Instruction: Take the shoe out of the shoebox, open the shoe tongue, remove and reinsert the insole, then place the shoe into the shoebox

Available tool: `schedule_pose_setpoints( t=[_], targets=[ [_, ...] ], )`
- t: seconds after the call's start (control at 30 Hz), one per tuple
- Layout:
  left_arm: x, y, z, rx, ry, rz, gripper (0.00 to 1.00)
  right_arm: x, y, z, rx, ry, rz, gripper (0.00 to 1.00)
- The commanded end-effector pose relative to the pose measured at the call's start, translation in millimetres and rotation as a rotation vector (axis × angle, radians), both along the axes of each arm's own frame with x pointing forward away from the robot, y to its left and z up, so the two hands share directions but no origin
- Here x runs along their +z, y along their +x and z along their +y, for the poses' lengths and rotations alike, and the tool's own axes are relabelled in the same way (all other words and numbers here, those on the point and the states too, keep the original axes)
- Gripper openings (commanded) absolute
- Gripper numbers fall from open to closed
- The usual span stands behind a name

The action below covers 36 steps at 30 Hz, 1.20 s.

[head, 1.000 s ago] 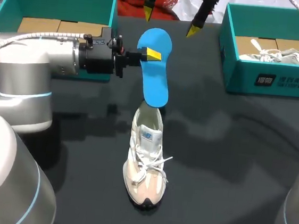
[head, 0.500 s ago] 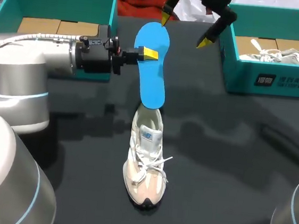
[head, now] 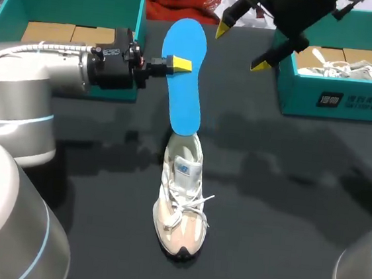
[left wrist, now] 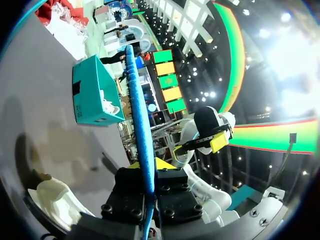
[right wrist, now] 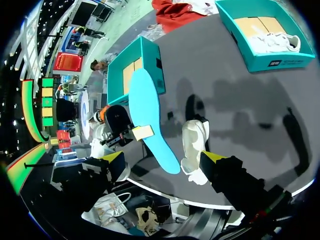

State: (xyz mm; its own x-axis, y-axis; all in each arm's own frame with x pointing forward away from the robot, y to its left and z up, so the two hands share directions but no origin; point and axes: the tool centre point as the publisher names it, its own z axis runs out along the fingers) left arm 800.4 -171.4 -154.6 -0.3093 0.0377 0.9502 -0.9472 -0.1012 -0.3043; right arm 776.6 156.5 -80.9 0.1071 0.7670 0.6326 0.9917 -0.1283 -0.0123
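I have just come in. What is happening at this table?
The left gripper is shut on a blue insole and holds it up above a white shoe that stands on the dark table. The insole's lower end is at the shoe's heel opening. The right gripper is open, holds nothing and hovers beside the right shoebox, where another shoe lies.

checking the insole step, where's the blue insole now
In the head view the blue insole is held over the table's middle, pinched at its edge by the left gripper, its lower end at the heel of the white shoe.
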Motion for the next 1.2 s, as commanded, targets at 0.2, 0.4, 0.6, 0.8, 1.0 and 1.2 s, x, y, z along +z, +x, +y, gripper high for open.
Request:
schedule_pose_setpoints(
  t=[0.2, 0.4, 0.6, 0.8, 1.0, 1.2],
  targets=[
    [12, 2.7, 8, 0.001, -0.022, -0.074, 0.00, -13, -5.9, -9, 0.001, 0.433, -0.082, 1.00],
    [23, 2.2, 13, 0.002, -0.034, -0.155, 0.00, -17, -5.9, -11, -0.003, 0.483, -0.104, 1.00],
    [30, 7.9, 18, 0.016, -0.047, -0.202, 0.00, -21, -7.3, -13, -0.008, 0.546, -0.143, 1.00],
    [37, 12.4, 22, 0.048, -0.053, -0.318, 0.00, -25, -5.5, -13, -0.006, 0.590, -0.170, 1.00],
    [49, 14.9, 25, 0.149, -0.050, -0.520, 0.00, -28, -3.4, -14, -0.004, 0.625, -0.182, 1.00],
    [60, 19.4, 28, 0.204, -0.045, -0.707, 0.00, -33, -1.2, -14, 0.000, 0.661, -0.179, 1.00]
  ],
)
